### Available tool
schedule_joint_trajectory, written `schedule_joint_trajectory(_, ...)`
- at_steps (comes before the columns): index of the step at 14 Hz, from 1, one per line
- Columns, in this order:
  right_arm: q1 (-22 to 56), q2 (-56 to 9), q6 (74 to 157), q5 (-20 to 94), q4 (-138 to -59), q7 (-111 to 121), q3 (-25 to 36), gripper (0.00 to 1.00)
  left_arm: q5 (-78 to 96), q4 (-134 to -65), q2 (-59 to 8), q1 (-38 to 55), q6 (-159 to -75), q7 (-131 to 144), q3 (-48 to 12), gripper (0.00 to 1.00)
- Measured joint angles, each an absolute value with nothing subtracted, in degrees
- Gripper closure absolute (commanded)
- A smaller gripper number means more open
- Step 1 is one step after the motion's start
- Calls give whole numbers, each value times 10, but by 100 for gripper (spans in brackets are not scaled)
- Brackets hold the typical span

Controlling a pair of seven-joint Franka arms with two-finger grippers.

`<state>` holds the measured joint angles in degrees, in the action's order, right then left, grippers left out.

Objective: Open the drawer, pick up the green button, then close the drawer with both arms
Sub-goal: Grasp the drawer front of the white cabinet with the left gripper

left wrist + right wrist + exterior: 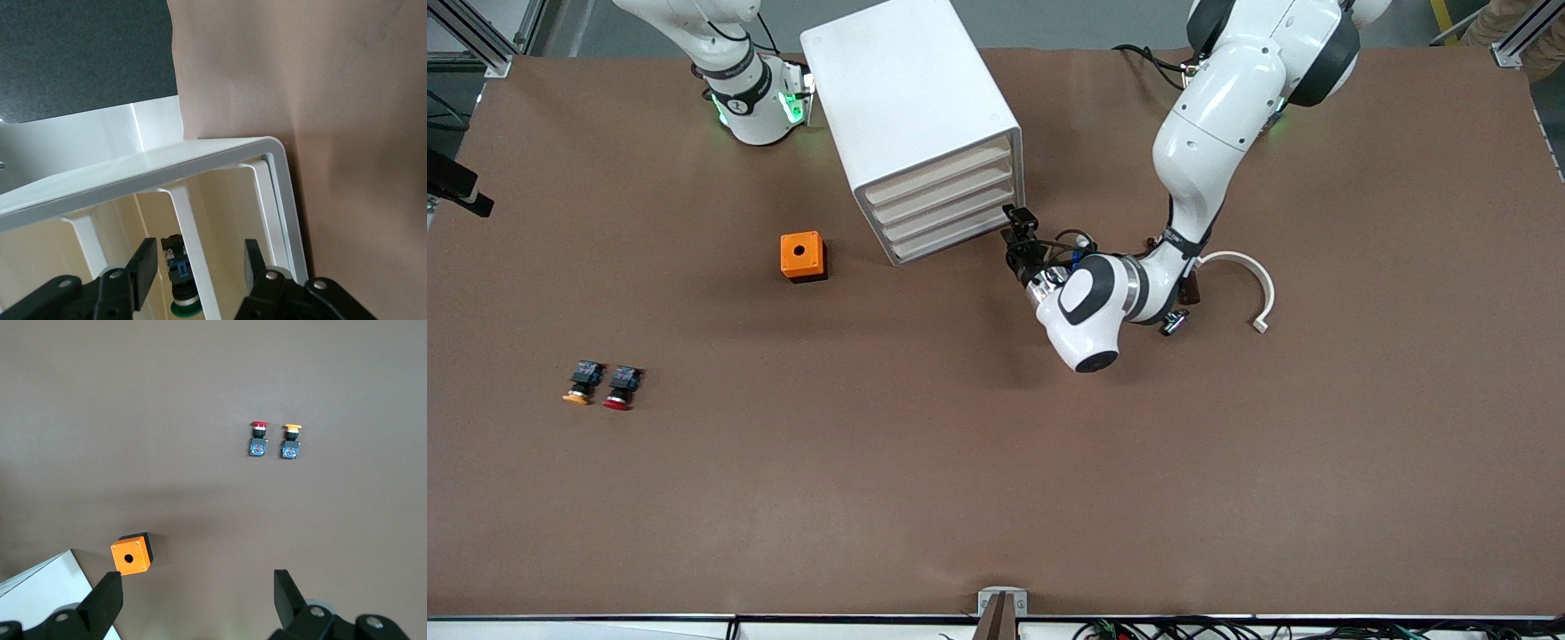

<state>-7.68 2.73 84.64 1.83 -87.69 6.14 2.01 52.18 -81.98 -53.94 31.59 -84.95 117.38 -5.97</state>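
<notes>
**Left gripper (200,253) at drawer cabinet (911,116) front, fingers half-spread astride a white bar (193,233), nothing held.**
Risk of slipping off the bar if closed off-centre. Risk of dragging the unanchored cabinet on a pull. Green-capped button (175,257) inside, partly masked by the bar, which is probably a drawer front, though uncertain from this angle. Right gripper (199,587) waiting wide open, empty, high over the table, at the left edge of the front view.

Green-capped button (179,277) inside the white drawer unit (220,157)
</notes>
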Motion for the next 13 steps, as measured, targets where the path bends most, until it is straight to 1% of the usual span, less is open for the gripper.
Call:
schedule_joint_trajectory(6, -77, 27, 846, 18, -877, 62, 21, 0, 526, -821, -548, 354, -840, 1174, -63, 41)
schedule_joint_trajectory(13, -78, 10, 846, 18, -879, 62, 23, 0, 527, -822, -564, 378, -829, 1175, -65, 79)
